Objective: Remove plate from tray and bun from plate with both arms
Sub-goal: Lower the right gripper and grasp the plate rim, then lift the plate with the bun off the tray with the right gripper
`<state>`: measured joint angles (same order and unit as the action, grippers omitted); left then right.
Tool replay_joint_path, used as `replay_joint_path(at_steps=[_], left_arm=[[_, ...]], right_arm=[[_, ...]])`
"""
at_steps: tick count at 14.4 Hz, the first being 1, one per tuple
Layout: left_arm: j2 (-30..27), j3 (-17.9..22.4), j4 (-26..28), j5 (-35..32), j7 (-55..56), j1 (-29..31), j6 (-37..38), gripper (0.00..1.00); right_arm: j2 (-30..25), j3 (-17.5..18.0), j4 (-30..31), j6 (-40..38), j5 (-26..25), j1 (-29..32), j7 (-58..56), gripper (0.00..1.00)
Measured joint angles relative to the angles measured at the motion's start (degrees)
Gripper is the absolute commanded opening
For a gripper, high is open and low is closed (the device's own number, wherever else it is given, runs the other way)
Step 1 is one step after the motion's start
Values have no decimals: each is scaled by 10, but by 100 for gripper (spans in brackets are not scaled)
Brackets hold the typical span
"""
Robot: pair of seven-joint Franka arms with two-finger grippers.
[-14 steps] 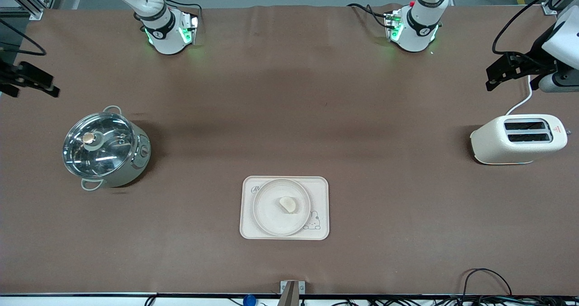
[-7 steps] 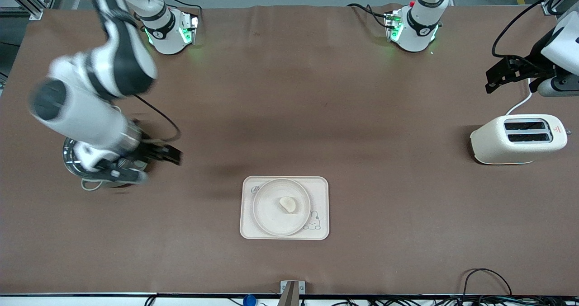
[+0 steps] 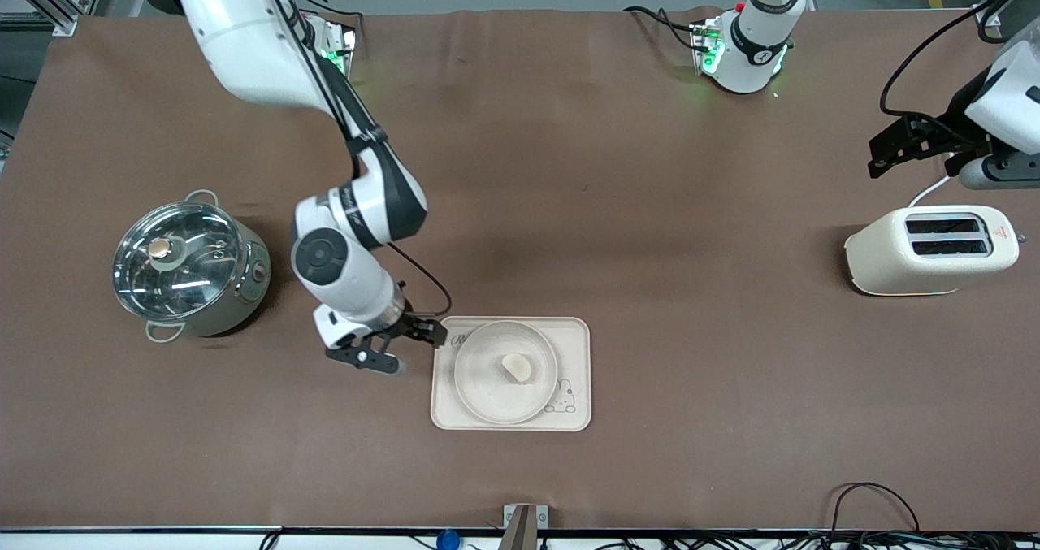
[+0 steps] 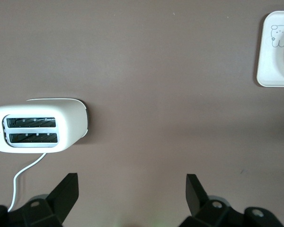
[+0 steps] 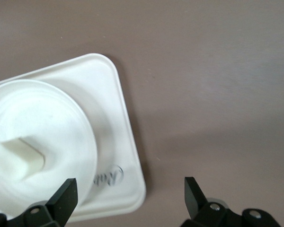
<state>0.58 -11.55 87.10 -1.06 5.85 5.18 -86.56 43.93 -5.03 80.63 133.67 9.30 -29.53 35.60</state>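
Observation:
The round cream plate (image 3: 487,391) lies on the rectangular rabbit tray (image 3: 575,335), near the front edge of the table. The pale half-moon bun (image 3: 517,367) rests in the plate's middle. My right gripper (image 3: 410,348) is open and empty, low over the tray's corner toward the right arm's end. In the right wrist view the plate (image 5: 42,118), the bun (image 5: 16,158) and the tray corner (image 5: 120,156) lie under the open right gripper (image 5: 128,189). My left gripper (image 3: 879,153) is open and empty, up over the table beside the toaster; it also shows in the left wrist view (image 4: 132,182).
A steel pot with a glass lid (image 3: 191,270) stands toward the right arm's end. A cream toaster (image 3: 930,249) with a white cord stands toward the left arm's end, also in the left wrist view (image 4: 38,127). Cables lie at the front edge (image 3: 877,509).
My right arm has swung in from the table's end, passed over the pot and come down to the tray's corner. My left gripper has shifted only slightly. Plate and bun have not moved.

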Motion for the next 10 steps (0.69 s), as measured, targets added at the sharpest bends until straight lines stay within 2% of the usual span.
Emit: replay_joint_path(at_steps=[3, 5, 8, 10], left_arm=[[7, 0, 0, 0, 0, 1, -7, 100], [11, 0, 0, 0, 0, 1, -9, 100], [14, 0, 0, 0, 0, 1, -10, 100], [14, 0, 0, 0, 0, 1, -10, 100]], right_arm=[[53, 1, -61, 4, 2, -1, 15, 74], [78, 6, -97, 3, 4, 0, 21, 60], [110, 14, -133, 4, 5, -2, 24, 48], [125, 16, -143, 8, 5, -4, 24, 44]])
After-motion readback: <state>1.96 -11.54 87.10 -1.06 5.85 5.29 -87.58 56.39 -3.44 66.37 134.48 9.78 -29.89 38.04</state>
